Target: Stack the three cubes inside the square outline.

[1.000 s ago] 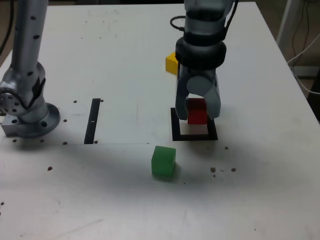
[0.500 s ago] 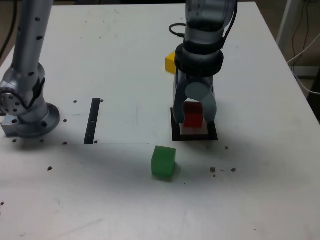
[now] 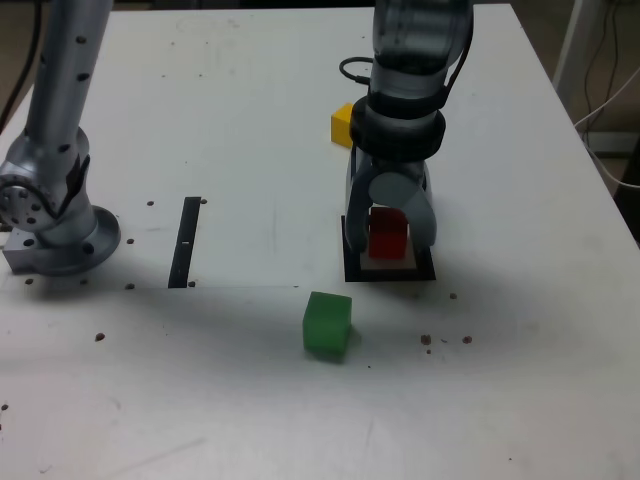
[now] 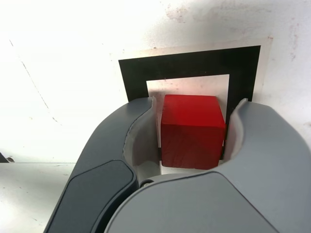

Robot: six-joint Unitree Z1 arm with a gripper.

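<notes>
The red cube (image 3: 388,236) (image 4: 192,136) sits on the white centre of the square outline (image 3: 350,270) (image 4: 189,63). My gripper (image 3: 390,240) (image 4: 194,104) straddles it from above, open. In the wrist view a thin gap shows between each jaw and the cube's sides. The green cube (image 3: 327,324) lies on the table in front of the outline, nearer the camera in the exterior view. Behind the arm, the yellow cube (image 3: 343,125) is partly hidden by the wrist.
A narrow black strip (image 3: 186,241) lies at the exterior view's left of the outline. The arm's grey base (image 3: 50,235) stands at the far left. Small dark specks (image 3: 445,340) dot the white table.
The gripper came down with the red cube and set it inside the outline. Its jaws have since parted slightly from the cube's sides.
</notes>
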